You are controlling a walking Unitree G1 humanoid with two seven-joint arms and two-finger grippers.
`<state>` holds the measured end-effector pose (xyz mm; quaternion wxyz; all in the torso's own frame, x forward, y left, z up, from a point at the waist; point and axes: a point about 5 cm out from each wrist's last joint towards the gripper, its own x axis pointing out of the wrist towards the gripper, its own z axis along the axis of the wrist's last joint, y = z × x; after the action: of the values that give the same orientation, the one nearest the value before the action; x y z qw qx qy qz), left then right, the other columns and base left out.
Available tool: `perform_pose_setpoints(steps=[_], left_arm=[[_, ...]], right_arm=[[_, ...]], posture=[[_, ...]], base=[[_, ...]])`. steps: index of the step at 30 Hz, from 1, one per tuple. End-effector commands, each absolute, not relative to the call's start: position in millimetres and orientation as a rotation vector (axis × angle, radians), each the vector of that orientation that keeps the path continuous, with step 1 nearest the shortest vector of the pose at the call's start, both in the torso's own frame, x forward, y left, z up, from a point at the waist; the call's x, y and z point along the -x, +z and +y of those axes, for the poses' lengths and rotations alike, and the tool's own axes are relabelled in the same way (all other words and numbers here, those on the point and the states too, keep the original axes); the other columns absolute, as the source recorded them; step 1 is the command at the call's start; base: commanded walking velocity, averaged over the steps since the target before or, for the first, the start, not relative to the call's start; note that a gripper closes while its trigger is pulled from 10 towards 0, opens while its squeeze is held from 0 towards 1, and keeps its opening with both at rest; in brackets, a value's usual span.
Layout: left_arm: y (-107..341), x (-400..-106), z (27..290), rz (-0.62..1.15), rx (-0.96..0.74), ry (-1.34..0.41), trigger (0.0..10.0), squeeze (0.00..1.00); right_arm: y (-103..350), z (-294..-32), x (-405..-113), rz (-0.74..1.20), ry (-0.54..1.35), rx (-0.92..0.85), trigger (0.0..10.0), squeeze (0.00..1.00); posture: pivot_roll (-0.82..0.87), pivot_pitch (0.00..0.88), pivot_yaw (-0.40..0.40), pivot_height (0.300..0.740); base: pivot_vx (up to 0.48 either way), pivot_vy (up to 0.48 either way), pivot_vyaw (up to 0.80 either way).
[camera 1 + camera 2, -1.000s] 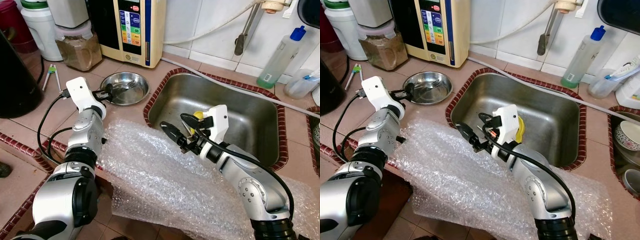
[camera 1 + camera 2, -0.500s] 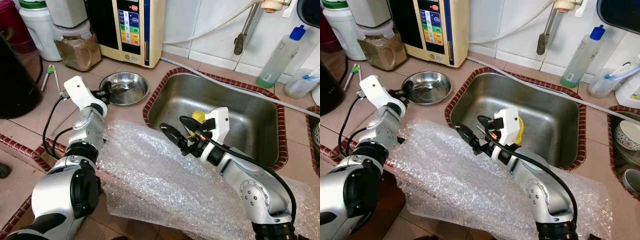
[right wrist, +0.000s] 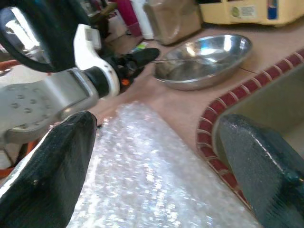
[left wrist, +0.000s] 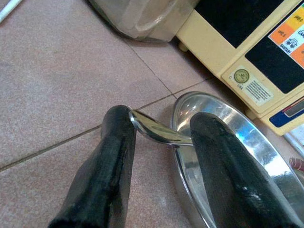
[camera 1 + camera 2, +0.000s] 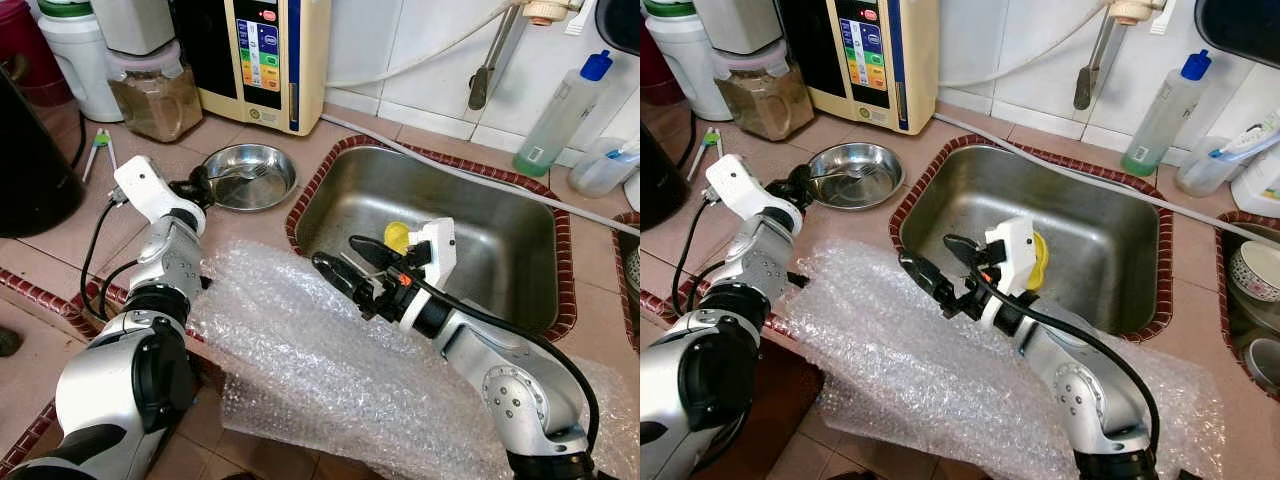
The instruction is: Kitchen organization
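Left gripper (image 4: pixel 159 137) pulled back, fork handle (image 4: pixel 156 133) between fingers (over bowl (image 5: pixel 247 176) rim)

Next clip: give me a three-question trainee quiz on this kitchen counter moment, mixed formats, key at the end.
1. True or false: the left gripper has a metal utensil handle between its fingers.
2. The right gripper is above: A) bubble wrap B) steel bowl C) the dish rack.
3. Fill in: the yellow object lies in the ____.

Key: 1 true; 2 A; 3 sink.
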<state>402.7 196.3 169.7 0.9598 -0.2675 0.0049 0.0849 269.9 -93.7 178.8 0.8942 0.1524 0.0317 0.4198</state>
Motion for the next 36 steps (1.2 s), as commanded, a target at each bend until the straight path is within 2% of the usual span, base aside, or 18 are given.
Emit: perform_pose_setpoints(steps=[1, 8, 23, 26, 30, 36], left_arm=[[171.0, -403.6, 195.8, 0.010, 0.558, 0.174, 0.0, 0.00], [170.8, -403.0, 198.3, -0.004, 0.608, 0.176, 0.0, 0.00], [173.9, -403.2, 202.8, -0.033, 0.699, 0.180, 0.0, 0.00], [176.4, -403.8, 203.6, -0.040, 0.717, 0.187, 0.0, 0.00], [181.6, -404.0, 204.5, -0.073, 0.676, 0.219, 0.0, 0.00], [190.7, -406.3, 196.8, -0.125, 0.723, 0.167, 0.0, 0.00]], right_arm=[[182.6, -91.3, -265.9, 0.055, 0.907, -0.311, 10.0, 0.00], [183.5, -90.5, -266.9, 0.058, 0.904, -0.342, 10.0, 0.00], [184.6, -92.5, -271.4, 0.044, 0.878, -0.292, 10.0, 0.00], [185.6, -96.0, -277.9, -0.005, 0.805, -0.219, 10.0, 0.00], [185.7, -97.7, -280.7, 0.003, 0.795, -0.244, 10.0, 0.00], [186.7, -104.2, -294.1, -0.025, 0.672, -0.153, 10.0, 0.00]], posture=[[-0.05, 0.109, -0.005, 0.740], [-0.05, 0.105, -0.006, 0.740], [-0.05, 0.107, -0.010, 0.740], [-0.05, 0.108, -0.010, 0.740], [-0.04, 0.111, -0.011, 0.740], [-0.03, 0.111, -0.012, 0.740]], base=[[0.000, 0.000, 0.00], [0.000, 0.000, 0.00], [0.000, 0.000, 0.00], [0.000, 0.000, 0.00], [0.000, 0.000, 0.00], [0.000, 0.000, 0.00]])
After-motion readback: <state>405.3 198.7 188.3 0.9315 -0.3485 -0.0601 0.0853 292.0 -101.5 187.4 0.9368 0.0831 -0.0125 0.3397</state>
